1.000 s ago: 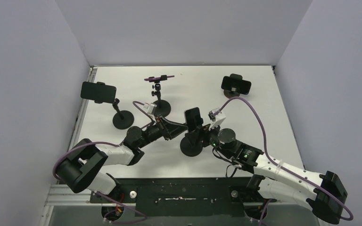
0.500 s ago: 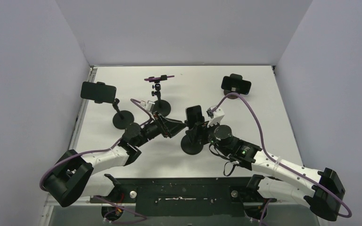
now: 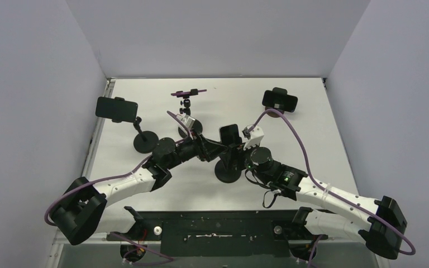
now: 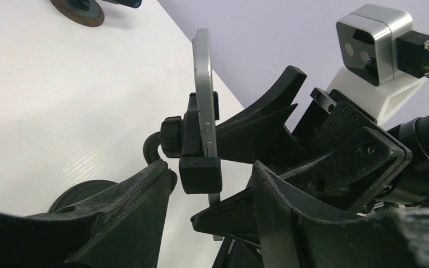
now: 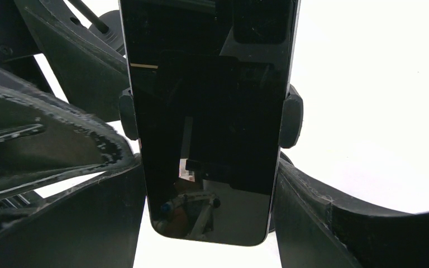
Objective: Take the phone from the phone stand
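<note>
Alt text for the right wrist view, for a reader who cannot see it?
A dark-screened phone stands upright in a stand's side clamps, filling the middle of the frame. The right gripper has a black finger close beside each lower edge; contact is unclear. White table behind.

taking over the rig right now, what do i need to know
left tool: open, fingers either side of the clamp of the centre phone stand, not closed on it.
right tool: fingers flank the lower edges of the phone; whether they press it is unclear.
phone: upright in the clamp, side pads on both edges.
done: both arms placed at the phone.
left: confirm the right grip, pull the phone out of the clamp, probably steadying the stand with the left tool.
</note>
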Tool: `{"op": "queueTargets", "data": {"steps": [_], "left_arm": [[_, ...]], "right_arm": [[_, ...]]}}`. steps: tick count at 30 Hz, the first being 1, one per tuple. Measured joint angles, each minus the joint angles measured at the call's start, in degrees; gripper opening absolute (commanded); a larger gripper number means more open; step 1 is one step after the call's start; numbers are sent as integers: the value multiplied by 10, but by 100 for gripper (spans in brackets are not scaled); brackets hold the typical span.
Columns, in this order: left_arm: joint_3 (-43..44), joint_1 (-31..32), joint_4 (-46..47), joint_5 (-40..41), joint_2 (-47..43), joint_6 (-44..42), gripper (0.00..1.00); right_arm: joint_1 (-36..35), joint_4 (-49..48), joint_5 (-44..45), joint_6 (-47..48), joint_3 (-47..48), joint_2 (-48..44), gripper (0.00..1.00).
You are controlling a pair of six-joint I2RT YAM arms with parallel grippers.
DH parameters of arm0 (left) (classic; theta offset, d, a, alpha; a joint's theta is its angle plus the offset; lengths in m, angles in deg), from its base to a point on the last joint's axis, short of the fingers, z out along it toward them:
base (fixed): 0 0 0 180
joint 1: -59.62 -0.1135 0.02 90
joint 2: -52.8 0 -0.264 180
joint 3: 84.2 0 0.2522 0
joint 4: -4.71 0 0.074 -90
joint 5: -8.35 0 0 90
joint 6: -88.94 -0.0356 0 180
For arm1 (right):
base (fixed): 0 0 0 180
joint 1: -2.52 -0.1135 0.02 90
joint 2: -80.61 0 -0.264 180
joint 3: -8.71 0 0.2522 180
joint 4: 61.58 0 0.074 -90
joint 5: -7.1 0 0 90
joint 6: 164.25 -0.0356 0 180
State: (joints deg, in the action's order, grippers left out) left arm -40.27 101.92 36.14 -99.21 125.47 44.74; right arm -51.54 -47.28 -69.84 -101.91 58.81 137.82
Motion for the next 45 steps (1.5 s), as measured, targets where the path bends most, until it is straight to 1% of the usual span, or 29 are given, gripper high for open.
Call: {"op": "queueTargets", "data": {"steps": [9, 10, 11, 12, 13, 16, 18, 21, 27, 30, 38, 45], "left_arm": [[1, 0, -4, 1, 14, -3, 32], [1, 0, -4, 1, 14, -3, 28], [1, 0, -4, 2, 14, -2, 21], [1, 0, -2, 1, 14, 1, 12], [1, 0, 0, 1, 15, 2, 1], [0, 0, 15, 0, 22, 12, 0], [-6, 0, 40, 0, 31, 23, 0], [-27, -4, 104, 0, 49, 51, 0], [-68, -4, 244, 5, 91, 106, 0], [-76, -4, 289, 3, 112, 127, 0], [-89, -4, 341, 1, 131, 158, 0], [-102, -8, 380, -12, 141, 183, 0]], "right_arm": [[-4, 0, 7, 0, 2, 3, 0], [-4, 0, 7, 0, 2, 3, 0], [-4, 0, 7, 0, 2, 4, 0], [-4, 0, 8, 0, 2, 4, 0], [-4, 0, 9, 0, 2, 4, 0], [-4, -1, 11, -1, 2, 4, 0], [-4, -2, 11, -2, 2, 4, 0], [-4, -7, 11, -2, -1, 4, 0], [-8, -52, 7, -12, -38, -17, 0], [-7, -72, 0, -22, -57, -33, 0], [-1, -89, -18, -37, -75, -48, 0], [13, -117, -65, -52, -105, -77, 0]]}}
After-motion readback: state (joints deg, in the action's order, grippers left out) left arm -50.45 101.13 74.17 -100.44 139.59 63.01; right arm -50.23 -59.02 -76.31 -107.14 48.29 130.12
